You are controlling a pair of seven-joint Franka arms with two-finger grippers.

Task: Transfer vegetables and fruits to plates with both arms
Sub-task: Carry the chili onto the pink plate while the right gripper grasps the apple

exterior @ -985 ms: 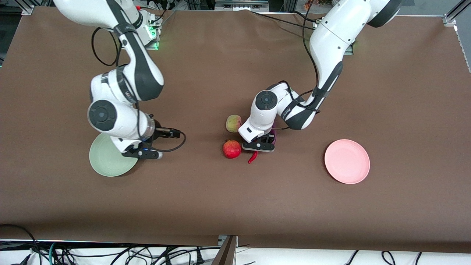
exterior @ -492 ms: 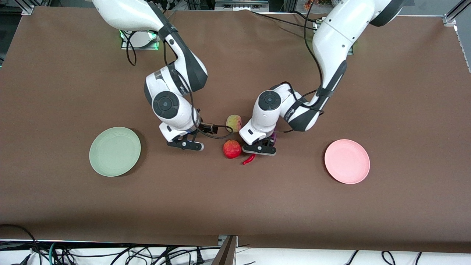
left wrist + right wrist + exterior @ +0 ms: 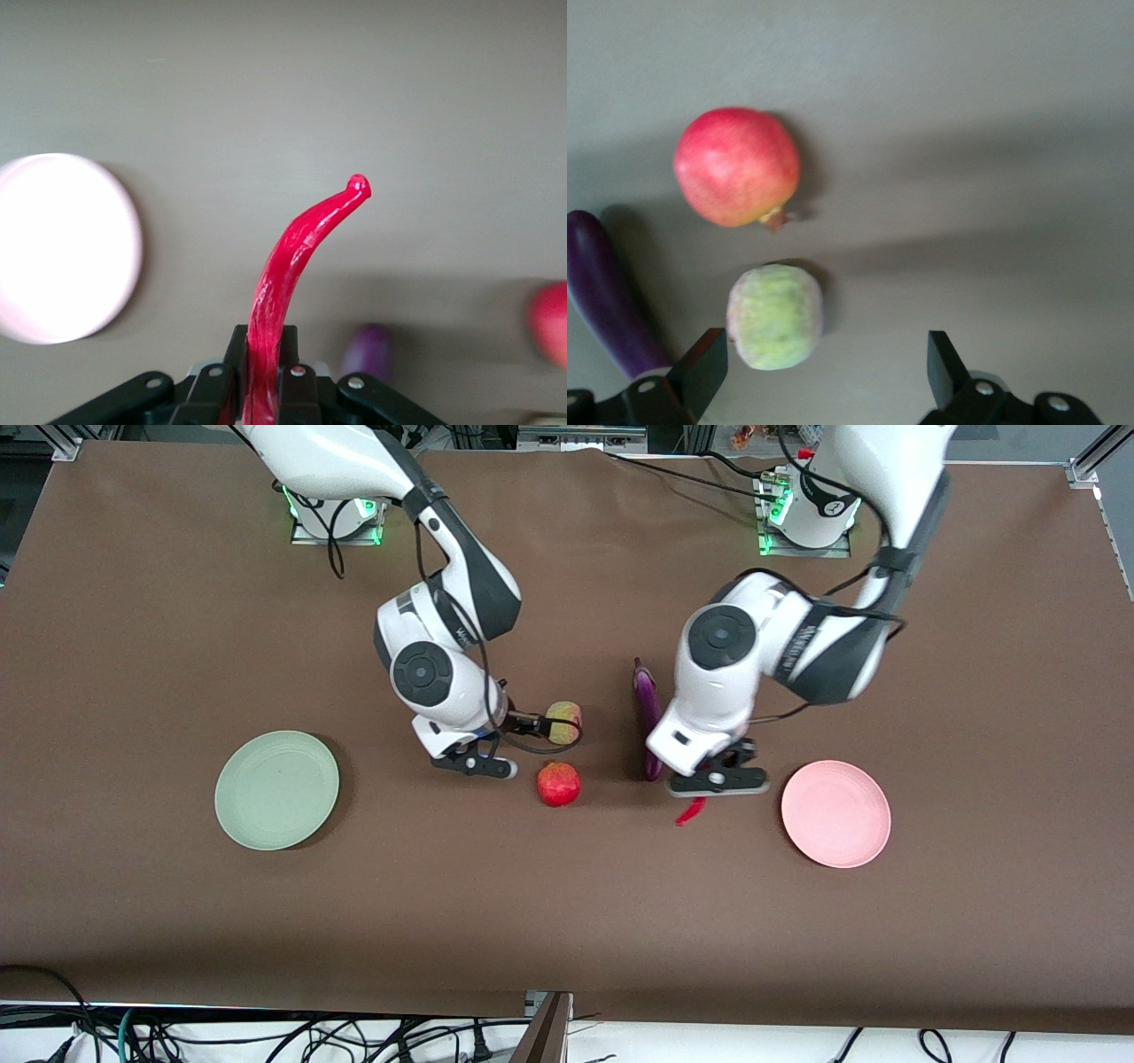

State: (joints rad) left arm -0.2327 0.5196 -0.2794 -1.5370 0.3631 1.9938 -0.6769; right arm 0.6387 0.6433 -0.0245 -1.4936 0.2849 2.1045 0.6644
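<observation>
My left gripper (image 3: 713,781) is shut on the red chili pepper (image 3: 690,812) and holds it above the table between the purple eggplant (image 3: 646,717) and the pink plate (image 3: 835,813). In the left wrist view the chili (image 3: 301,257) sticks out from the shut gripper (image 3: 266,376), with the pink plate (image 3: 62,248) to one side. My right gripper (image 3: 474,764) is open and empty, well above the table beside the yellow-green peach (image 3: 563,722) and the red pomegranate-like fruit (image 3: 558,784). In the right wrist view the peach (image 3: 775,316) lies close to one finger (image 3: 700,367) of the gripper (image 3: 824,363).
The mint green plate (image 3: 276,789) lies bare toward the right arm's end of the table. The right wrist view also shows the red fruit (image 3: 737,166) and the eggplant's end (image 3: 607,292). The brown table (image 3: 567,921) stretches toward the front camera.
My right arm swung from over the green plate to beside the peach. My left gripper lifted the chili and carried it toward the pink plate, uncovering the eggplant.
</observation>
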